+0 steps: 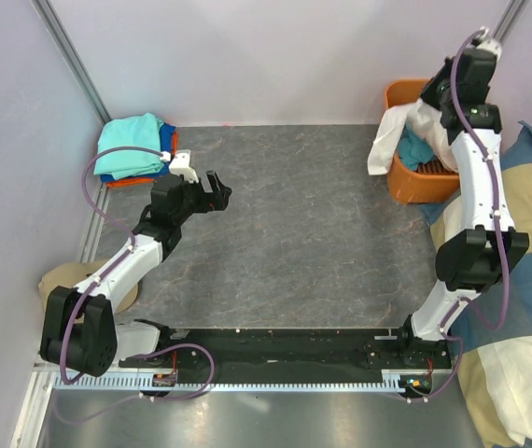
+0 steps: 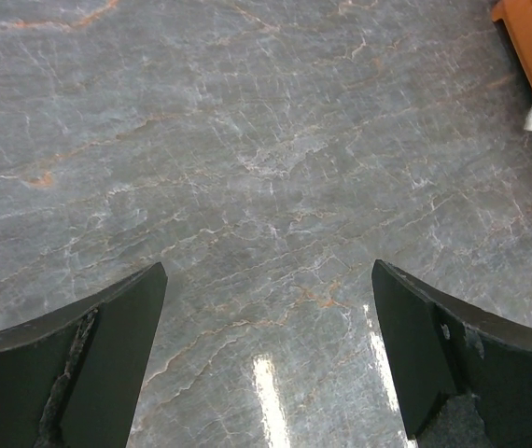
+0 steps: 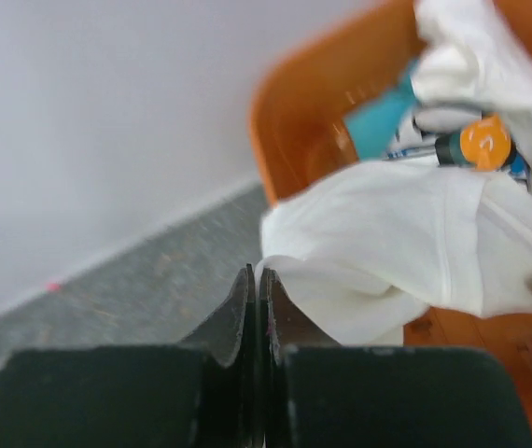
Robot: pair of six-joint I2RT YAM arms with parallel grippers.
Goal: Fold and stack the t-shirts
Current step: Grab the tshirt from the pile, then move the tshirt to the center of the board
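1. Far-left corner: folded t-shirts [image 1: 133, 149], teal on top, stacked against the wall edge.
2. Left gripper [image 1: 217, 191]: jaws spread wide above the bare grey table [image 1: 294, 233]; you have open room across the middle.
3. Far-right edge: orange basket [image 1: 413, 182], with the white t-shirt [image 1: 392, 135] hanging over its rim.
4. Right gripper [image 3: 258, 280]: fingers pressed together at that shirt's edge; you cannot tell whether cloth is caught.

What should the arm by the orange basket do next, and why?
Probably lift the right gripper and draw the white t-shirt out onto the table. Its jaws seem shut on the shirt's edge, while most of it hangs over the rim of the orange basket. The left gripper hovers open over the table.
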